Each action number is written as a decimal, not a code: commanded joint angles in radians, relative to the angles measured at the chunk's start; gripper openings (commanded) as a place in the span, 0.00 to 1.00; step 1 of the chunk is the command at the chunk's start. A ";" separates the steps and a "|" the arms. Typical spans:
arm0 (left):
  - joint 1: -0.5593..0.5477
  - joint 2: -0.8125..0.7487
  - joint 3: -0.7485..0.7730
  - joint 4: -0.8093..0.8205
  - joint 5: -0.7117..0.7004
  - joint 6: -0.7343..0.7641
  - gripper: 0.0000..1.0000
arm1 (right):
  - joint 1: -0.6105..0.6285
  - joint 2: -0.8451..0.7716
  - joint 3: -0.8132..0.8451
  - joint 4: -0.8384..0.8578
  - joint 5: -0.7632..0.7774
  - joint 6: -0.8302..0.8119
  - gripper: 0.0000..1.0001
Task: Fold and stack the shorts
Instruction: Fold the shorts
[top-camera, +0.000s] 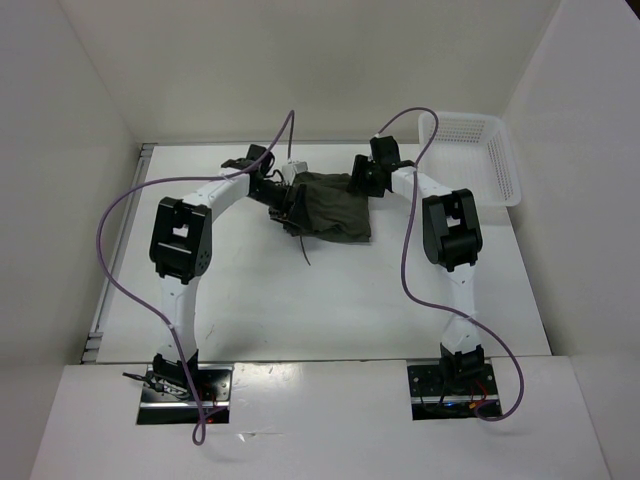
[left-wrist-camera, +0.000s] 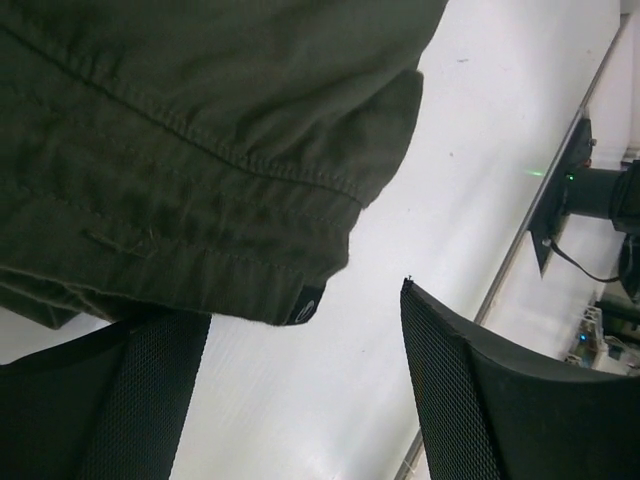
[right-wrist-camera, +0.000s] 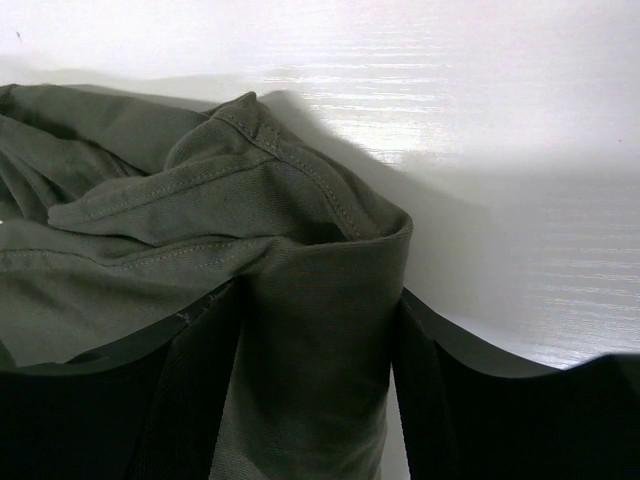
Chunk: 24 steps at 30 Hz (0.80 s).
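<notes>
While the right gripper (right-wrist-camera: 318, 300) stands part open with a bunched fold of the shorts (top-camera: 335, 205) between its fingers, the left gripper (left-wrist-camera: 305, 320) stands spread at the garment's opposite edge with bare table (top-camera: 300, 300) showing between its fingers. It holds nothing, though the stitched hem lies just over one fingertip. The shorts sit rumpled at the far middle of the table, between the two grippers, with the thin drawstring (top-camera: 303, 248) trailing toward the near side. A white plastic basket (top-camera: 500, 150) stands apart at the far right corner.

This arrangement reads as the set-up for a two-handed fold. The right side is not yet secured, so the cloth could still slide. The left jaws are likely kept wide so they can close on the hem, letting both arms carry one edge over together.

A small dark tab (left-wrist-camera: 307, 305) is sewn at the hem corner in the left wrist view. It bears a pale ring-shaped mark, but no lettering can be read, and no other writing shows.
</notes>
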 joint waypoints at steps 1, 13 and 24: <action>-0.011 0.014 0.068 0.055 -0.019 0.008 0.82 | -0.006 -0.014 0.018 0.037 0.009 -0.008 0.63; -0.030 0.057 0.077 0.087 -0.010 0.008 0.24 | -0.006 -0.014 -0.001 0.037 0.029 -0.008 0.52; 0.046 0.045 0.169 -0.153 -0.304 0.008 0.06 | -0.017 0.013 0.088 0.046 0.131 -0.039 0.25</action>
